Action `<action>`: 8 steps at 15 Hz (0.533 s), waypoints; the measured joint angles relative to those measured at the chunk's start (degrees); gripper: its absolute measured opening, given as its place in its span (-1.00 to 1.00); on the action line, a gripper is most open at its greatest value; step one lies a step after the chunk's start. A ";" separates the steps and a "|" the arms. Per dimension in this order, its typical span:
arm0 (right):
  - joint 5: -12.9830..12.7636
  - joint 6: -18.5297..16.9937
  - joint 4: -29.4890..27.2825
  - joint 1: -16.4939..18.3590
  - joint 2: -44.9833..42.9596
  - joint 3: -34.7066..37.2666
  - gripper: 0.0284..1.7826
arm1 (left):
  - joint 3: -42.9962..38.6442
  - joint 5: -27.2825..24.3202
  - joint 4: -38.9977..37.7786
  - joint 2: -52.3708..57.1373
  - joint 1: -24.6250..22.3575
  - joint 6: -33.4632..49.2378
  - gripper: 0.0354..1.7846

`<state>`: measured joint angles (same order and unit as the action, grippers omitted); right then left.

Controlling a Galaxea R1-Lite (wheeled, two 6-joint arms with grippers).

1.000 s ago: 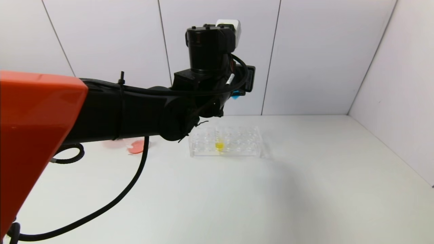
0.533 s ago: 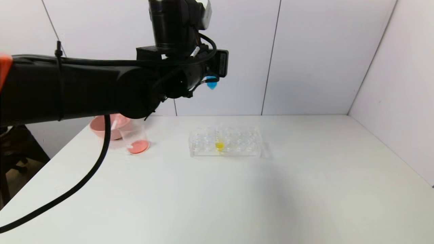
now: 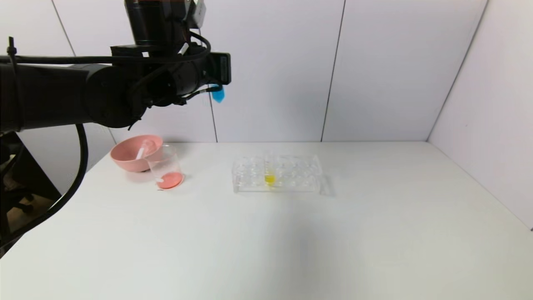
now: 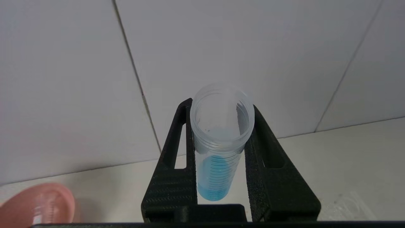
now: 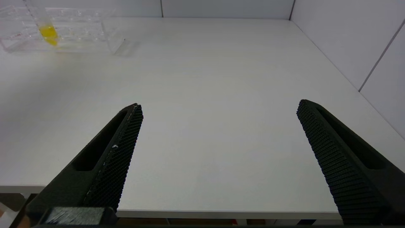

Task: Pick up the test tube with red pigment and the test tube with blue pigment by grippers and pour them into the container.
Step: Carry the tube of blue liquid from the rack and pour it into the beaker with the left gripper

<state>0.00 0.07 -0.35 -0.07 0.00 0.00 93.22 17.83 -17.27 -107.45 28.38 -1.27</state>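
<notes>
My left gripper [image 4: 220, 104] is shut on the test tube with blue pigment [image 4: 218, 152], held upright high above the table; its blue tip [image 3: 218, 95] shows in the head view, up and to the right of the container. The container [image 3: 166, 167], a clear beaker with red-orange liquid at its bottom, stands at the back left of the table. A clear empty tube [image 3: 143, 150] lies in the pink bowl; no tube holding red pigment shows. My right gripper [image 5: 218, 109] is open and empty above the table's near edge, out of the head view.
A pink bowl [image 3: 134, 152] stands right behind the beaker, also in the left wrist view [image 4: 38, 204]. A clear tube rack [image 3: 277, 174] with a yellow tube [image 3: 270, 178] stands mid-table, also in the right wrist view [image 5: 60, 30]. White walls close the back and right.
My left arm has swung left and upward with the blue tube, from above the rack toward the beaker side. The bowl and beaker have come into view.
</notes>
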 joint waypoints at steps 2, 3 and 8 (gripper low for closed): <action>0.00 0.00 0.00 0.00 0.00 0.00 0.99 | -2.01 -1.44 -0.35 1.06 -2.97 0.01 -0.53; 0.00 0.00 0.02 0.00 0.00 0.00 0.99 | -2.97 -2.21 -0.50 1.57 -4.68 0.01 -0.53; 0.00 0.00 0.00 0.02 0.00 0.00 0.99 | -6.07 -6.05 -0.67 3.40 -12.53 0.11 -0.53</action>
<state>0.00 0.07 -0.35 -0.05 0.00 0.00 87.15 11.79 -17.94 -104.05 15.85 -1.16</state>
